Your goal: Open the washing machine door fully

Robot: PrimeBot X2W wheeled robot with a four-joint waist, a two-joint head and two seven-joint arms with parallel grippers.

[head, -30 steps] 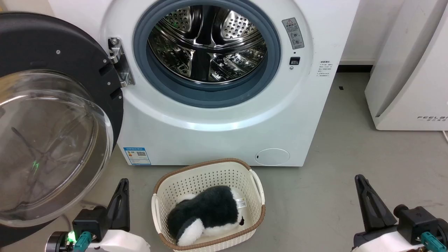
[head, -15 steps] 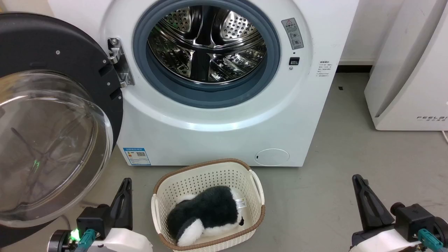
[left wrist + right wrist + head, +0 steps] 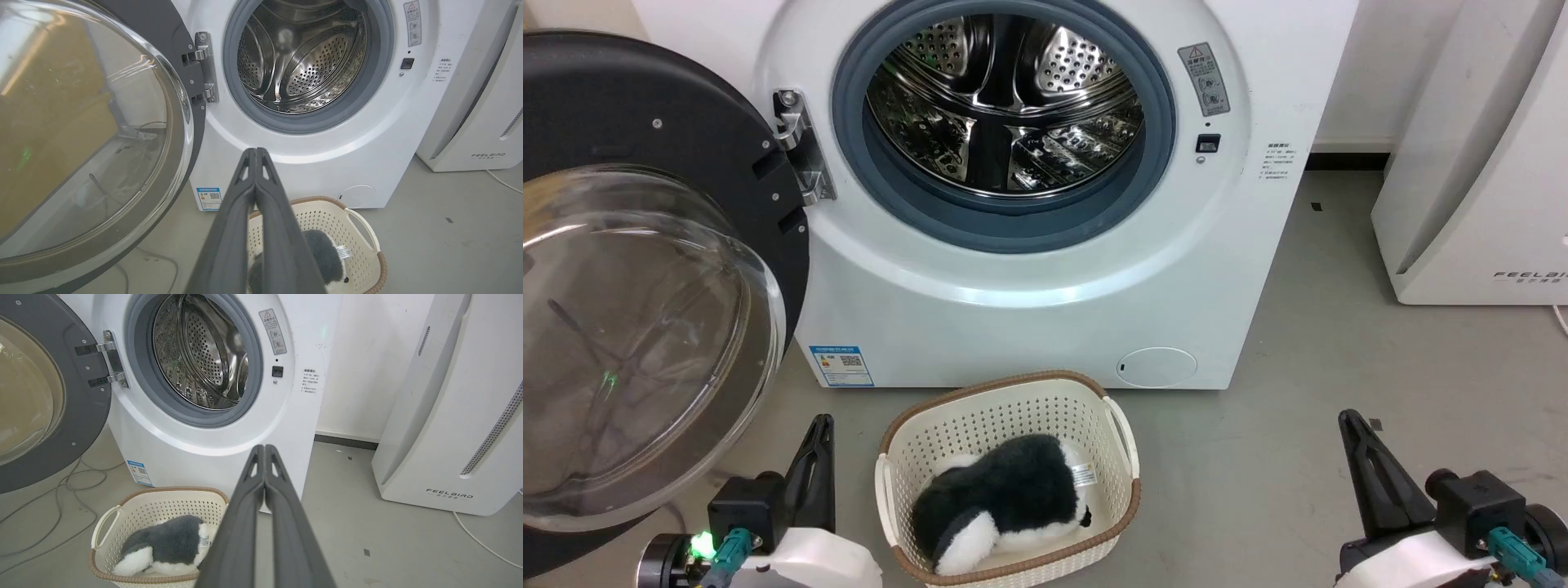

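Note:
The white washing machine [image 3: 1045, 310] [image 3: 310, 163] [image 3: 212, 457] faces me with its steel drum [image 3: 1005, 98] exposed. Its door [image 3: 645, 269] [image 3: 94, 134] [image 3: 45, 404] is swung out wide to the left on its hinge [image 3: 796, 147], matte black inner face and clear glass bowl toward me. My left gripper [image 3: 821, 425] [image 3: 256, 150] is shut and empty, low on the left, just below and right of the door's lower rim, not touching it. Low at the right, my right gripper [image 3: 1346, 418] [image 3: 264, 446] is shut and empty, well away from the machine.
A cream laundry basket [image 3: 1123, 445] [image 3: 367, 228] [image 3: 102, 516] holding a grey-and-white plush toy [image 3: 1005, 498] sits on the grey floor before the machine. A white FEELBIRD appliance [image 3: 1478, 163] [image 3: 453, 416] stands at the right. Cables [image 3: 49, 486] lie under the door.
Both grippers have shifted slightly: the left one a little right, the right one a little left. The door and machine stay as they were.

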